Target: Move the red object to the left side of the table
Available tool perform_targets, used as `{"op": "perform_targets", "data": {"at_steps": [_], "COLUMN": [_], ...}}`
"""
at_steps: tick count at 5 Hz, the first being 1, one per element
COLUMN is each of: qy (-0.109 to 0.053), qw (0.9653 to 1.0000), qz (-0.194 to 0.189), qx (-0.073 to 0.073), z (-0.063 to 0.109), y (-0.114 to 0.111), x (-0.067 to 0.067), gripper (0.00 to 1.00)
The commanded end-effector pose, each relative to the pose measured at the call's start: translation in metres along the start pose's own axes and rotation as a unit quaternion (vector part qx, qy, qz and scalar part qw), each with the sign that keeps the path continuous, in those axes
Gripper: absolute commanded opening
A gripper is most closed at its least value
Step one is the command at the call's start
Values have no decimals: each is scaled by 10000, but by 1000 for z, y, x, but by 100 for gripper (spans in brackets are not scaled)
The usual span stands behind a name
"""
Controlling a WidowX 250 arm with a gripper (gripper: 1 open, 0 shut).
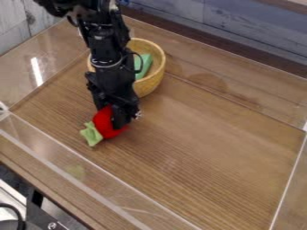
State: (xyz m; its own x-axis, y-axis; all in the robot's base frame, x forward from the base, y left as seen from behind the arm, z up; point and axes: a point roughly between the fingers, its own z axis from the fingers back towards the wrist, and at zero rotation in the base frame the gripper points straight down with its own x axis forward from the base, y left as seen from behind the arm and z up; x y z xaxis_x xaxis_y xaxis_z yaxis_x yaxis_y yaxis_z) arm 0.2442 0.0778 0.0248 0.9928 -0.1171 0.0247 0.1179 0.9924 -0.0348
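Gripper (117, 117) clamped on the red object (108, 125), seemingly resting on the table (216, 162); releasing comes next.

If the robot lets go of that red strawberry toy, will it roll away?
Maybe a little. The red object looks round, so it could wobble or slip. Its green stem sticks out sideways, which would probably stop a long roll. The gripper is shut on it.
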Motion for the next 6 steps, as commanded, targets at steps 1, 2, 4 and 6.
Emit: {"op": "perform_targets", "data": {"at_steps": [1,2,4,6], "qy": [-103,-135,-211,-259], "qw": [9999,9999,9995,9983], "qz": [-13,72,223,503], "qx": [16,13,21,107], "z": [4,13,31,27], "y": [-1,1,8,46], "x": [6,7,9,7], "gripper": [0,0,0,0]}}
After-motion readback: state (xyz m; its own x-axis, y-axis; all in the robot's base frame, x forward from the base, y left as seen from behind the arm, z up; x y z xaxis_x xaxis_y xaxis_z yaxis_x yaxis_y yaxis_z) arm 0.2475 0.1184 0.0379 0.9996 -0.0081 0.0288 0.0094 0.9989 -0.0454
